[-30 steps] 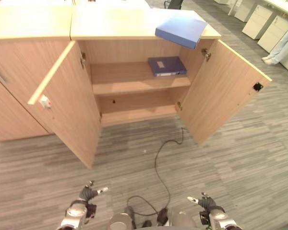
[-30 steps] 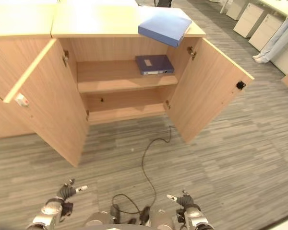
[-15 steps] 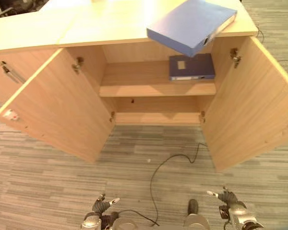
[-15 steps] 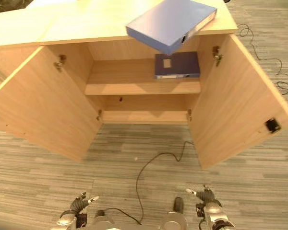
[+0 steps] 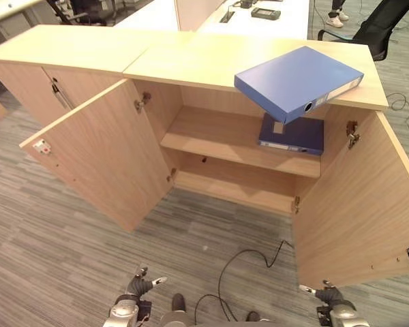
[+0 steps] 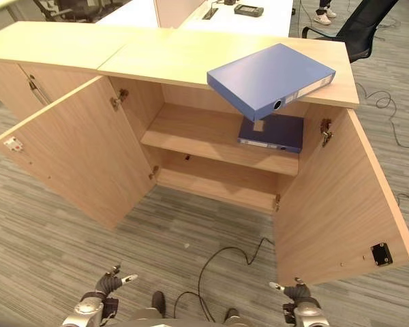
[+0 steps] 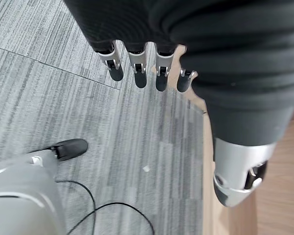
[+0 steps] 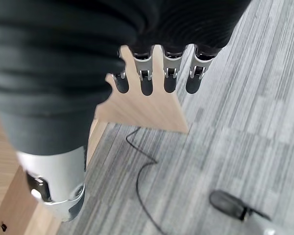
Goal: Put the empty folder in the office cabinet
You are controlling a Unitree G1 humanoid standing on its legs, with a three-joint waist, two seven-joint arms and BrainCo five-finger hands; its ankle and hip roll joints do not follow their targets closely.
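the big wooden cabinet (image 5: 211, 61) has both doors open. a blue folder (image 5: 296, 82) sits on its top, sticking out over the edge, so a bump could knock it off. the left hand (image 7: 137, 68) and right hand (image 8: 157, 73) hang low, fingers straight, holding nothing.

In your right wrist view, the right robot hand (image 8: 157, 73) hangs with its fingers (image 8: 146, 81) straight and side by side, the thumb (image 8: 59, 193) apart from them, and nothing held. Past the fingertips you see the corner of a light wooden cabinet door (image 8: 142, 110), standing open over the grey striped carpet floor (image 8: 245, 127). More of the same pale wood (image 8: 5, 181) runs along the edge beside the thumb. The robot hand touches neither the door nor the floor.
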